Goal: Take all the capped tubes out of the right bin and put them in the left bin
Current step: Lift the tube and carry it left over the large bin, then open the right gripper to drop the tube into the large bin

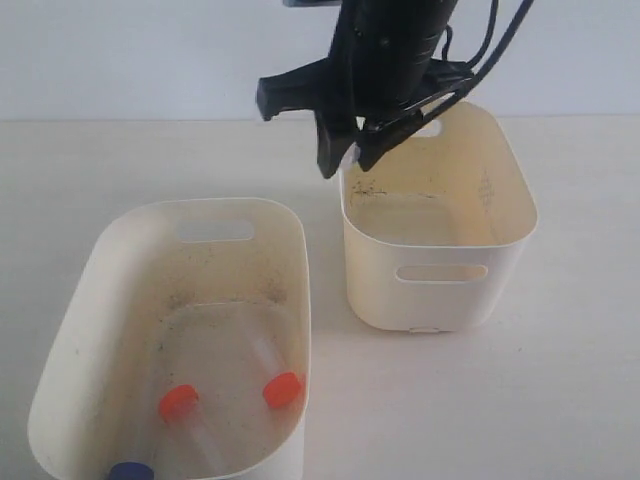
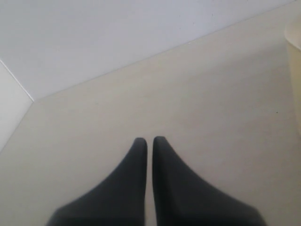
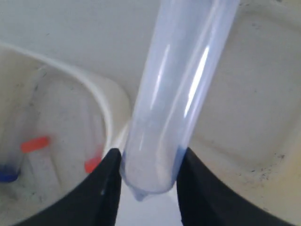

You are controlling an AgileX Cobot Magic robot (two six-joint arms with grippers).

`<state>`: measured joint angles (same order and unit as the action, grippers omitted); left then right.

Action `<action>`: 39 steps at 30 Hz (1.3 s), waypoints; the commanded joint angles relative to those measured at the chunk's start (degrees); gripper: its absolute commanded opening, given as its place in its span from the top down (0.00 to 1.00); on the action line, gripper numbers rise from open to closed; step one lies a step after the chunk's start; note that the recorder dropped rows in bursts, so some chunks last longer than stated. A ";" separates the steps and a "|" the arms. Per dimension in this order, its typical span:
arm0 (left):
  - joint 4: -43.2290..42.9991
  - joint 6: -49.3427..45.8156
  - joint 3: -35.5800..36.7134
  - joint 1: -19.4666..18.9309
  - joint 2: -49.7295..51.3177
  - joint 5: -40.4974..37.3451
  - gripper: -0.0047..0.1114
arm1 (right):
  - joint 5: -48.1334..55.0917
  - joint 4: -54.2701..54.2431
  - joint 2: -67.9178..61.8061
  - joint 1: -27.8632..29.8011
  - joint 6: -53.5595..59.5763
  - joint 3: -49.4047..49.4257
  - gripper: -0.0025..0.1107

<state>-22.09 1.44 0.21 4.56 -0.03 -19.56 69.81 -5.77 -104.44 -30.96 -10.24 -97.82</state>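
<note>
Right gripper [image 3: 148,162] jaws pinched clear tube [image 3: 178,84], hung above right bin [image 1: 520,200] rim nearest left bin [image 1: 300,250]; needed: carry across, lower inside, then release; left gripper [image 2: 149,141] jaws almost together, empty.

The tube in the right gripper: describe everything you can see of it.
The tube is clear, faintly bluish plastic, smooth and glossy: a long cylinder ending in a small rounded tip. Its other end runs out of the wrist view, so no cap shows. The right gripper clamps it near the tip, one dark finger on each side. It hangs over the gap between the left bin and the right bin, apparently touching neither.
</note>
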 commanded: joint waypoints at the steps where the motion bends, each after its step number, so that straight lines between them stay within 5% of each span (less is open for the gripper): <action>1: 0.16 0.54 -0.21 0.30 0.03 0.30 0.92 | 0.15 -0.40 4.61 -6.90 2.29 3.42 0.98; 13: 0.16 0.54 -0.21 0.30 0.03 0.30 0.92 | 0.15 -1.26 4.47 -22.25 9.28 4.71 0.98; 28: 0.16 0.54 -0.21 0.30 0.03 0.30 0.92 | 0.15 -0.67 1.97 -22.96 11.33 4.71 0.97; 31: 0.16 0.54 -0.21 0.30 0.03 0.30 0.92 | 0.15 -0.12 1.97 -22.96 11.33 4.71 0.86; 37: 0.16 0.54 -0.21 0.30 0.03 0.30 0.92 | 0.15 1.04 1.97 -22.96 11.48 4.71 0.27; 39: 0.16 0.54 -0.21 0.30 0.03 0.30 0.92 | 0.15 1.14 1.97 -22.96 11.30 4.71 0.24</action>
<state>-22.09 1.44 0.21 4.56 -0.03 -19.56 69.94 -5.41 -102.71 -53.81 0.81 -93.03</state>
